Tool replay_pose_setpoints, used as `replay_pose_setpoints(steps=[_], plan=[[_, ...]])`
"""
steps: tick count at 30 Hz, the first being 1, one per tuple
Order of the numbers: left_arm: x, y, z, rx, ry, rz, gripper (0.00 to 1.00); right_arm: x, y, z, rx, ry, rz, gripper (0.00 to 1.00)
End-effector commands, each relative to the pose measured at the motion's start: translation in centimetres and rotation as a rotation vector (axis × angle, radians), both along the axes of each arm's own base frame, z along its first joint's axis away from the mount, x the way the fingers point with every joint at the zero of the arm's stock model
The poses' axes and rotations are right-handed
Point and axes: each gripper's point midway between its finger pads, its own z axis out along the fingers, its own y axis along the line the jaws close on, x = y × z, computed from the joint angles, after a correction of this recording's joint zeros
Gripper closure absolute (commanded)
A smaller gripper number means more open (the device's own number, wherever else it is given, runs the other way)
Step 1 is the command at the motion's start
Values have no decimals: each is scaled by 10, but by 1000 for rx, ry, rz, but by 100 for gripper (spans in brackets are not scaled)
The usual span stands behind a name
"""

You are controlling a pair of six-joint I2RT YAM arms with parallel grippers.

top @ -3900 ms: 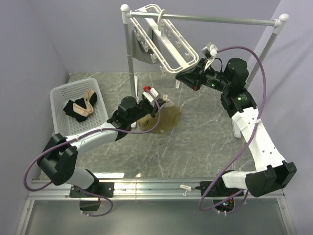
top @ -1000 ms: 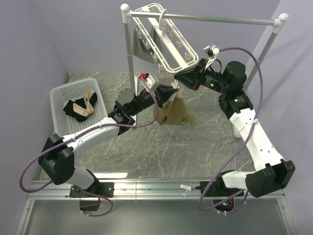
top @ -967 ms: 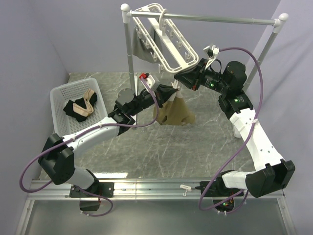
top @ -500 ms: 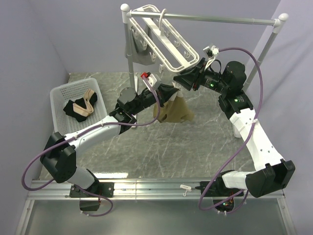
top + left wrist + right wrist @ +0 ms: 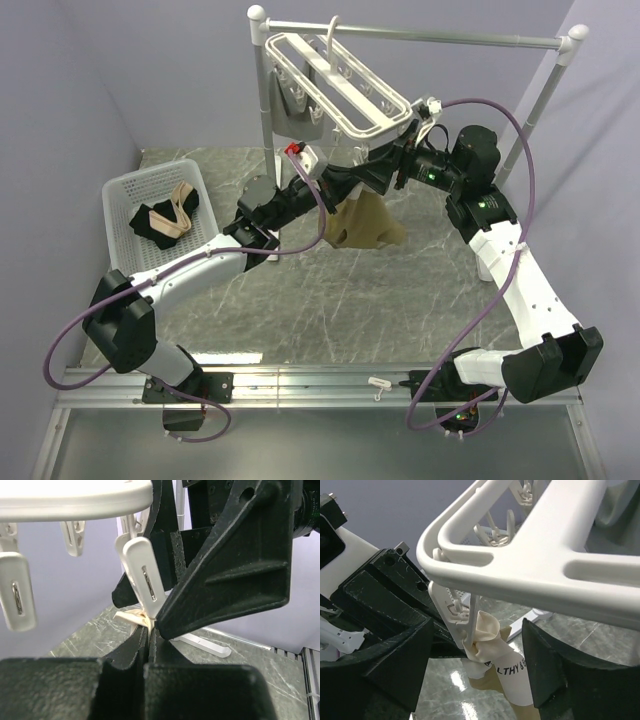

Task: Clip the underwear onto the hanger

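Note:
The white hanger (image 5: 340,78) hangs by its hook from the rail. One of its clips (image 5: 451,611) pinches the pale waistband (image 5: 507,656) of the tan underwear (image 5: 366,222), which dangles below the frame's near corner. My left gripper (image 5: 356,180) is shut on the waistband just under that clip (image 5: 144,576); in the left wrist view a bit of pale fabric (image 5: 130,615) shows at its tips (image 5: 148,632). My right gripper (image 5: 477,666) stands open, one finger on either side of the clip and waistband, touching neither.
A silver rail stand (image 5: 450,40) carries the hanger, and a grey garment (image 5: 290,110) hangs from the frame's far side. A white basket (image 5: 125,190) at the left holds black and beige cloth (image 5: 165,222). The stand's post (image 5: 268,130) rises behind my left arm.
My right gripper has opened off the clip. The hanger's near end has swung up and the underwear has risen a little with my left gripper.

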Motion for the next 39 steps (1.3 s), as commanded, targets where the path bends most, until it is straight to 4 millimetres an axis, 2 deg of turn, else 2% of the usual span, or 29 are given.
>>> replay_pose_setpoints(steps=[1, 5, 7, 17, 22, 27, 36, 39], plan=[[-4, 5, 25, -40, -54, 8, 100, -13, -4, 17, 4, -59, -5, 21], [-3, 10, 22, -29, -42, 19, 99, -22, -13, 20, -4, -84, -27, 16], [-1, 14, 17, -18, -31, 27, 98, -25, -16, 17, -15, -82, -33, 16], [3, 38, 16, -3, -8, 59, 98, -48, -32, 17, -42, -103, -64, 14], [1, 52, 16, 2, 0, 66, 97, -48, -41, 11, -50, -99, -90, 13], [2, 65, 15, 12, 16, 60, 96, -49, -46, -3, -56, -70, -103, 14], [-8, 82, 9, 58, 38, -29, 90, -43, -50, -15, -49, -54, -120, 15], [-14, 86, 3, 86, 47, -79, 83, -40, -50, -21, -59, -44, -116, 15]])
